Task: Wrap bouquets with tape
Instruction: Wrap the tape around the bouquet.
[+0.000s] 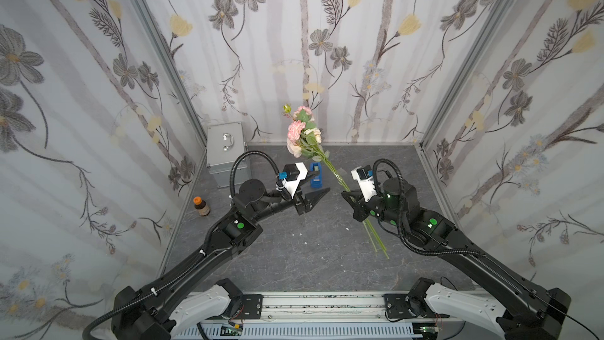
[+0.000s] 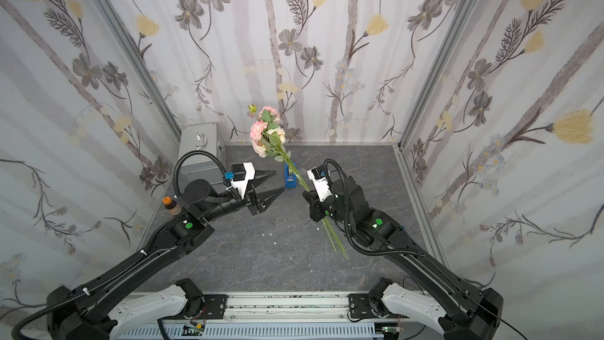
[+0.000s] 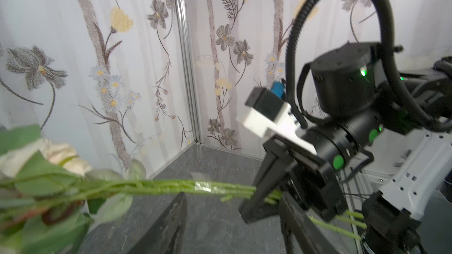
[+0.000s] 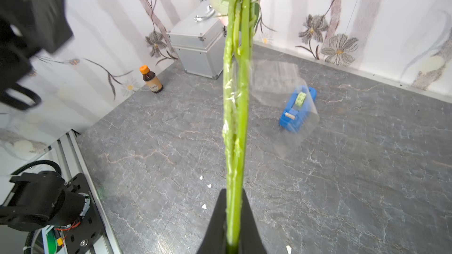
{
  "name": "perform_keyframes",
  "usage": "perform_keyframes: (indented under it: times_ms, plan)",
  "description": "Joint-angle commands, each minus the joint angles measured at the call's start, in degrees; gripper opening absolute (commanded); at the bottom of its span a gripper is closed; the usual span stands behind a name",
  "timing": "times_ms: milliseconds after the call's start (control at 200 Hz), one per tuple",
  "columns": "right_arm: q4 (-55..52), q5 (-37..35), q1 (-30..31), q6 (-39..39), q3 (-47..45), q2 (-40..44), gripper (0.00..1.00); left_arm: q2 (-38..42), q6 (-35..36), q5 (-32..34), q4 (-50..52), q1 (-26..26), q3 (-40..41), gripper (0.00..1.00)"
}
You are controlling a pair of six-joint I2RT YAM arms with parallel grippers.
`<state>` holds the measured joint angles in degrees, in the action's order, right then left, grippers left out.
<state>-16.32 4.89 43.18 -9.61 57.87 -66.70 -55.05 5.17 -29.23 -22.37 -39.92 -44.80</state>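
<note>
The bouquets (image 1: 299, 132) (image 2: 265, 132) show as one bunch of pale pink flowers, held up at a slant above the table. My right gripper (image 1: 343, 193) (image 2: 304, 193) (image 4: 233, 216) is shut on the green stems (image 4: 236, 118) partway down. The stem ends stick out below it. Clear tape (image 3: 203, 186) shines around the stems, and a loose clear flap (image 4: 281, 81) hangs off them. My left gripper (image 1: 322, 181) (image 2: 278, 180) (image 3: 234, 226) stands open just left of the stems, holding nothing. The tape roll in its blue dispenser (image 1: 316, 176) (image 2: 290, 179) (image 4: 297, 111) sits on the table behind.
A silver case (image 1: 225, 152) (image 4: 198, 45) stands in the back left corner. A brown bottle with an orange cap (image 1: 201, 206) (image 4: 152, 79) is by the left wall. Small white scraps (image 1: 299, 234) lie on the grey marbled table (image 1: 294, 266). Papered walls close in three sides.
</note>
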Motion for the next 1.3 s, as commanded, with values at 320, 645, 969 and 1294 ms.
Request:
perform_keyframes:
  times_ms: [320,645,969,1294]
  plan:
    - [-9.58,18.25,2.93,8.45,10.32,2.05,0.00,-0.14,12.16,-0.79,-2.82,0.11,8.12,0.86]
    - [-10.48,19.43,5.06,7.49,8.34,4.22,0.00,-6.13,8.01,-6.53,-12.56,0.02,4.72,0.90]
    - [-9.92,21.13,5.39,6.50,8.36,4.71,0.00,-4.41,10.23,-0.27,-11.98,0.02,5.66,0.90]
    - [-10.99,17.49,5.51,5.89,10.20,6.45,0.00,-5.25,11.33,3.16,-7.84,0.02,6.39,0.93]
